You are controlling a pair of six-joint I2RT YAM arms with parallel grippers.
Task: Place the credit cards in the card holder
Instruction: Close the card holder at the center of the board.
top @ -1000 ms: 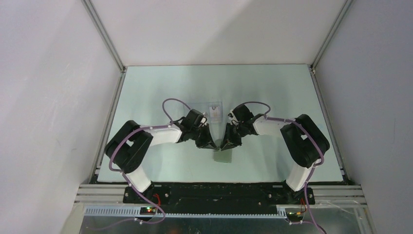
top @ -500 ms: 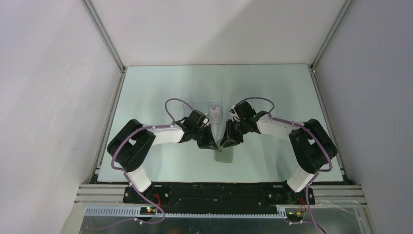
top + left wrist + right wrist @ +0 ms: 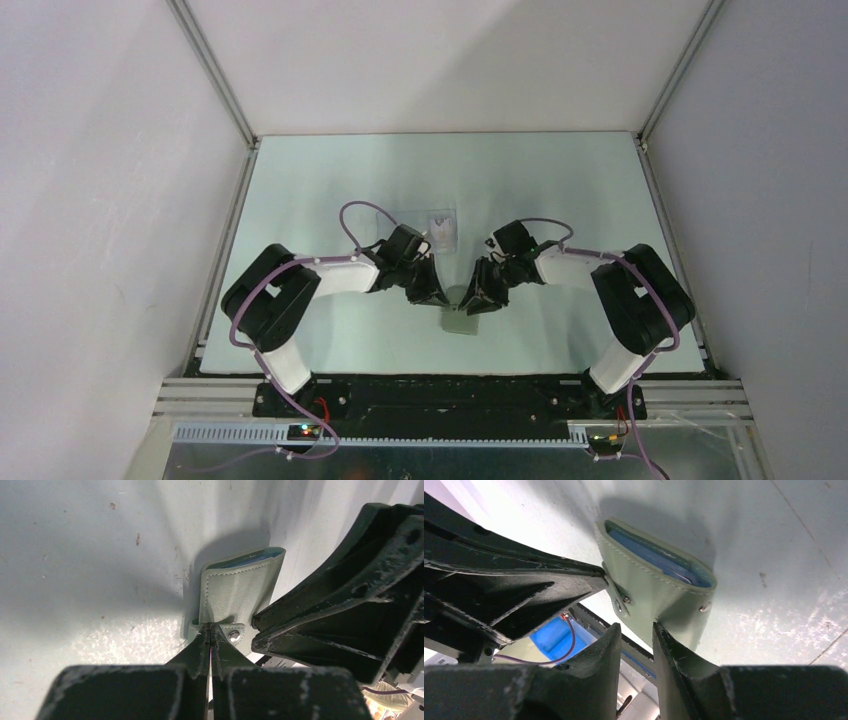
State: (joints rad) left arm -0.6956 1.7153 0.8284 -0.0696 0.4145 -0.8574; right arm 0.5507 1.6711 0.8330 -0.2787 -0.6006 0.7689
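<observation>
The card holder [image 3: 240,592] is a grey-green stitched wallet with a light-blue inside [image 3: 659,560]. It lies in the middle of the table near the front edge [image 3: 460,321]. My left gripper [image 3: 211,628] is shut on the small snap tab at the holder's near edge and holds it tilted, its open end facing away. My right gripper [image 3: 636,628] is open just beside the holder's lower corner, with nothing between its fingers. In the top view both grippers [image 3: 430,293] [image 3: 483,300] meet over the holder. The credit cards are out of view; no loose card shows.
A clear plastic case [image 3: 440,226] lies flat behind the two grippers. The pale green table [image 3: 330,180] ends in metal rails at the sides and the front. White walls stand on three sides.
My right gripper has opened and drawn back slightly to the right, away from the card holder. The left gripper stays shut on the tab in the same place.
</observation>
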